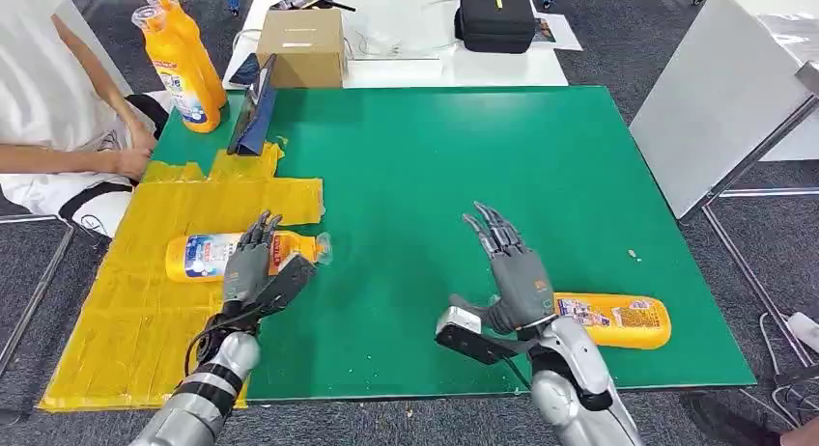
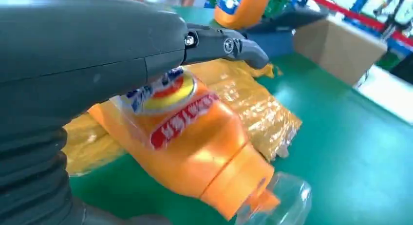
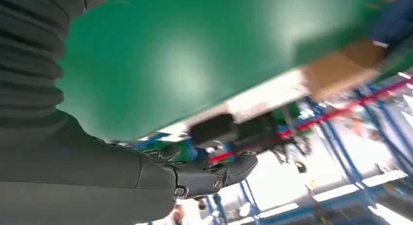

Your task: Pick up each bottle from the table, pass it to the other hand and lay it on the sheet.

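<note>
Left hand: the left hand [image 1: 253, 261] hangs over the orange plastic bottle with a blue-and-white label and clear cap [image 1: 232, 254]; its fingers [image 1: 261, 230] are spread and straight, gripping nothing, and whether they touch the bottle cannot be told.
Bottle on sheet: lies on its side on the crinkled yellow plastic sheet [image 1: 126, 320], cap end reaching just past the sheet's edge onto the green bench [image 1: 435, 156].
Right hand: the right hand [image 1: 512, 272] is raised above the bench with fingers extended and apart, empty.
Second bottle: a second orange bottle with a yellow label [image 1: 618, 320] lies on its side on the bench, just beside the right wrist.
Far corner: two upright orange bottles [image 1: 183, 60] stand near a person's hand [image 1: 130, 161].
Behind: a brown cardboard box [image 1: 301, 46] and a black case [image 1: 494, 16] sit on a white table [image 1: 406, 69].
</note>
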Controlling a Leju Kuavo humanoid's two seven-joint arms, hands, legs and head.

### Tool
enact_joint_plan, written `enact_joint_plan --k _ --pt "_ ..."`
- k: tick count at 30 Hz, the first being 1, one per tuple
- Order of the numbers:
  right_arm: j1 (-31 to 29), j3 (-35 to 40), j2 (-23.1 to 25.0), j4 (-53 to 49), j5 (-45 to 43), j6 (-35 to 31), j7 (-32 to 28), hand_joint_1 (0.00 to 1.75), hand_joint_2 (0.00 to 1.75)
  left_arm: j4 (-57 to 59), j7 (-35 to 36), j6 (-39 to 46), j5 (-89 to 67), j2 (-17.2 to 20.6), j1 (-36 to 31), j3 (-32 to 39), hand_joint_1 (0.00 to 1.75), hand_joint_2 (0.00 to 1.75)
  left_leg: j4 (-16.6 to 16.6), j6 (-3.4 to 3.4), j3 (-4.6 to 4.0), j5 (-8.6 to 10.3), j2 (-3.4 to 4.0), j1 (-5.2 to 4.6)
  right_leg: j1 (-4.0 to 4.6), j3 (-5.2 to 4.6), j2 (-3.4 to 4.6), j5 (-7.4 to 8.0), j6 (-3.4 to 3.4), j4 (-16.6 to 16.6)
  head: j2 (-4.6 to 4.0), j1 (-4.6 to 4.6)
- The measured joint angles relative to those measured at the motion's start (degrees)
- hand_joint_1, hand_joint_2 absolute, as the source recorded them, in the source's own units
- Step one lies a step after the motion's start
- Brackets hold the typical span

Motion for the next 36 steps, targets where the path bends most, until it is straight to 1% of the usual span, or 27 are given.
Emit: enact_joint_plan --k 5,9,13,15,17,19,27,36 --pt "1.8 -1.6 -2.3 0.0 0.7 0.4 0.4 0.0 1.75 -7.3 -0.3 -2.3 3.2 0.4 3.3 0.9 0.0 1.75 0.0 -0.01 -0.02 0.0 0.04 0.03 0.06 -0.08 0.01 0.0 -0.01 0.0 0.0 -0.02" --pt "4.1 -4.0 -4.9 -0.3 2.1 1.3 0.7 0.0 1.75 -14.1 -2.9 -6.9 11.2 0.8 5.9 2.9 0.0 1.75 0.0 -0.01 -0.02 0.0 0.02 0.05 0.08 -0.06 0.0 0.0 -0.01 0.0 0.0 -0.02" --pt "4.1 -4.0 -4.9 -0.3 2.1 1.3 0.7 0.0 1.75 -14.1 -2.9 -6.9 11.2 0.8 5.9 2.9 0.0 1.75 0.0 -0.01 -0.02 0.0 0.02 0.05 0.08 -0.06 0.0 0.0 -0.01 0.0 0.0 -0.02" --pt "5.3 -5.5 -6.4 -0.5 2.3 2.2 0.6 0.0 1.75 -17.4 -3.5 -9.5 14.2 0.9 7.1 3.8 0.0 1.75 0.0 -0.01 -0.03 0.0 0.0 0.05 0.06 -0.05 -0.01 0.0 -0.01 0.0 0.0 0.0" --pt "7.9 -10.2 -10.0 -0.5 3.5 5.6 0.5 0.0 1.75 -25.3 -4.3 -14.6 19.3 0.9 9.6 4.5 0.0 1.75 0.0 0.01 -0.06 -0.02 0.01 -0.02 -0.06 -0.07 -0.01 -0.01 0.0 0.0 0.0 0.0" --pt "9.2 -12.9 -11.9 -0.1 5.2 6.5 1.8 0.0 1.75 -29.4 -4.4 -16.1 21.0 0.9 10.9 4.5 0.0 1.75 0.0 0.03 -0.05 -0.03 0.02 -0.07 -0.07 -0.08 0.0 -0.01 0.01 0.0 0.0 -0.02" --pt "9.6 -14.9 -13.3 0.8 5.7 6.6 2.2 0.0 1.75 -32.4 -4.4 -16.6 21.2 0.8 11.7 4.4 0.0 1.75 0.0 0.03 0.0 -0.03 0.08 -0.04 -0.02 -0.07 0.01 0.0 0.01 0.0 0.0 -0.02" --pt "9.2 -17.0 -13.9 3.5 6.3 7.6 3.1 0.0 1.75 -33.4 -4.7 -18.5 26.4 0.8 11.7 3.1 0.0 1.75 0.0 0.04 -0.02 -0.03 0.06 -0.05 -0.08 -0.06 0.01 0.0 0.01 0.0 0.0 -0.02"
